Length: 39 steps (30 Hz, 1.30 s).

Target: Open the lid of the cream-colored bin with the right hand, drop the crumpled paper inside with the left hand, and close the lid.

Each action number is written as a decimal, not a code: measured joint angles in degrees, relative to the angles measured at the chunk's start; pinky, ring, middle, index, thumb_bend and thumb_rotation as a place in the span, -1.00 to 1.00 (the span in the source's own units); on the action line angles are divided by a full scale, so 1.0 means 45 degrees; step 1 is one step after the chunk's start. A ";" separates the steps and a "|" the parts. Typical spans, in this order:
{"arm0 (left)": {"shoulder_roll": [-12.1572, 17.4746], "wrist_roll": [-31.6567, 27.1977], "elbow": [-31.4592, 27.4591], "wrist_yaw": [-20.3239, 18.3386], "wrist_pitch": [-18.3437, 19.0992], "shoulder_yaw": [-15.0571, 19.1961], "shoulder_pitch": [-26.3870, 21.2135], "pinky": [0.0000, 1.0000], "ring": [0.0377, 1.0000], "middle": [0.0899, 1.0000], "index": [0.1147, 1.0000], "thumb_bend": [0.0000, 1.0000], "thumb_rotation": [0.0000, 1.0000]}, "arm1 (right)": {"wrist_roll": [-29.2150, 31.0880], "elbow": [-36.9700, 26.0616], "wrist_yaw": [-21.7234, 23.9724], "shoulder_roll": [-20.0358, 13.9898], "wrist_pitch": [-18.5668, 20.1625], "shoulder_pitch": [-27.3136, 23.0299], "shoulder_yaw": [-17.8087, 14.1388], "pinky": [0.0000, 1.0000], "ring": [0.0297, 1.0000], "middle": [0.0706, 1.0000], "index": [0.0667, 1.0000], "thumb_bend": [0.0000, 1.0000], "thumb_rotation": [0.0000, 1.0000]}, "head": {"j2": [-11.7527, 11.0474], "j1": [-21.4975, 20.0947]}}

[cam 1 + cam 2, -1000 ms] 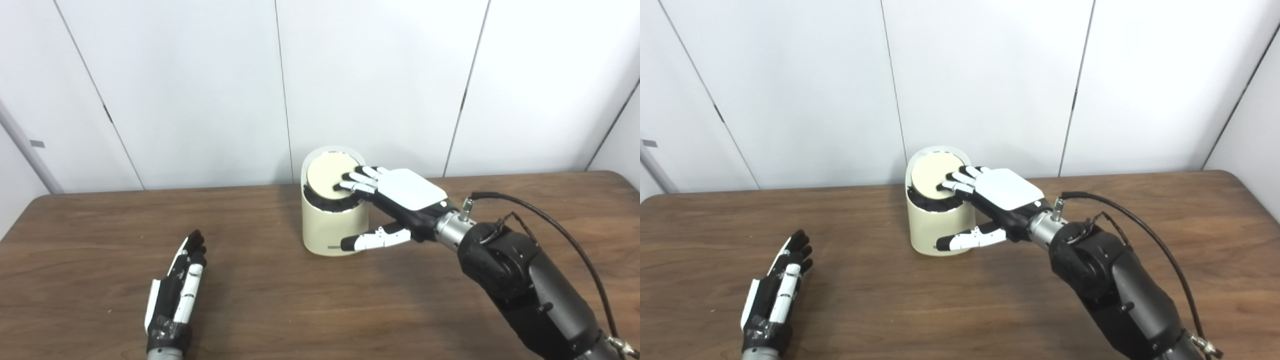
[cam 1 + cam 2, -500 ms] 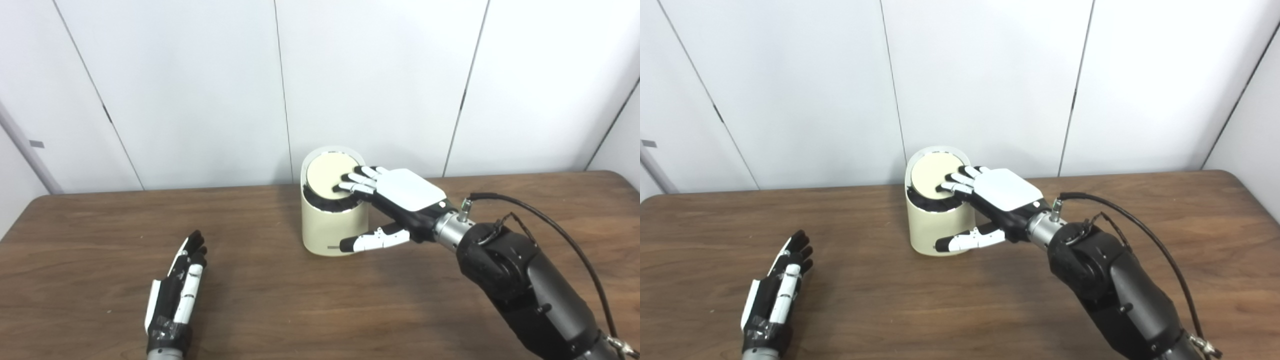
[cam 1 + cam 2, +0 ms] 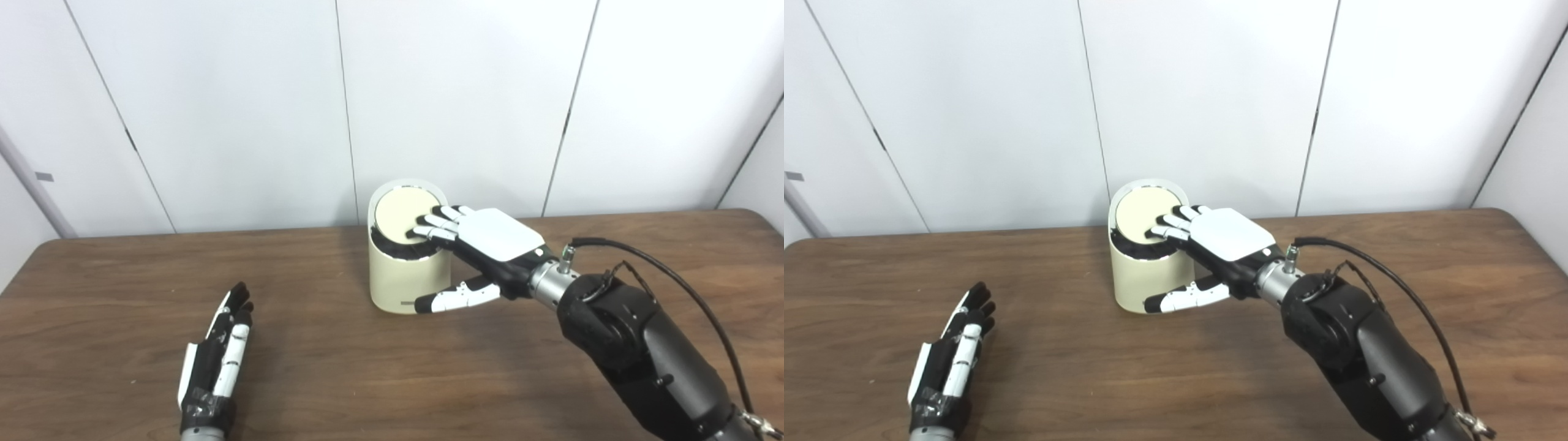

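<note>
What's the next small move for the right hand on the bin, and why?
Probably press a little further down: the right hand has fingertips on the tilted lid of the bin, with a dark gap at its front. No paper shows; the left hand is empty.

We see a dark wood-grain tabletop [image 3: 380,367] running the full width of the view, its far edge against a white panelled wall. A bin [image 3: 405,278] stands upright on it near that far edge, about midway across. Well to the near left of the bin, our left hand [image 3: 215,358] is held above the wood, fingers [image 3: 239,303] stretched out together, holding nothing.
</note>
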 measured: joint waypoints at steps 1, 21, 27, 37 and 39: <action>-0.0006 0.0000 -0.0010 0.0003 0.0000 0.0000 0.0005 0.90 0.89 0.90 0.90 0.08 0.54 | -0.0013 -0.0005 0.0000 0.0003 0.0002 -0.0001 0.0004 1.00 1.00 0.83 0.73 0.28 1.00 | 0.0000 0.0000; -0.0125 0.0023 -0.0144 0.0067 -0.0008 -0.0039 0.0130 0.91 0.90 0.90 0.91 0.10 0.55 | 0.0066 -0.0041 0.0015 0.0009 -0.0041 0.0025 -0.0063 1.00 1.00 0.89 0.77 0.25 1.00 | -0.0039 0.0020; -0.0133 -0.0020 -0.0142 0.0007 -0.0011 -0.0050 0.0122 0.98 0.94 0.92 0.92 0.09 0.54 | 0.0363 -0.0146 0.0067 0.0020 -0.0048 0.0063 -0.0297 1.00 1.00 0.91 0.81 0.22 1.00 | -0.0078 0.0059; -0.0132 -0.0019 -0.0135 0.0005 -0.0011 -0.0067 0.0107 0.96 0.93 0.92 0.93 0.08 0.54 | 0.0448 -0.0520 0.0341 0.0189 0.0185 0.0060 -0.0555 1.00 1.00 0.92 0.82 0.19 1.00 | -0.0117 0.0059; -0.0131 -0.0015 -0.0132 0.0009 -0.0011 -0.0067 0.0107 0.95 0.92 0.91 0.91 0.07 0.55 | 0.0525 -0.0522 0.0351 0.0198 0.0183 0.0059 -0.0667 1.00 1.00 0.92 0.81 0.18 1.00 | -0.0117 0.0059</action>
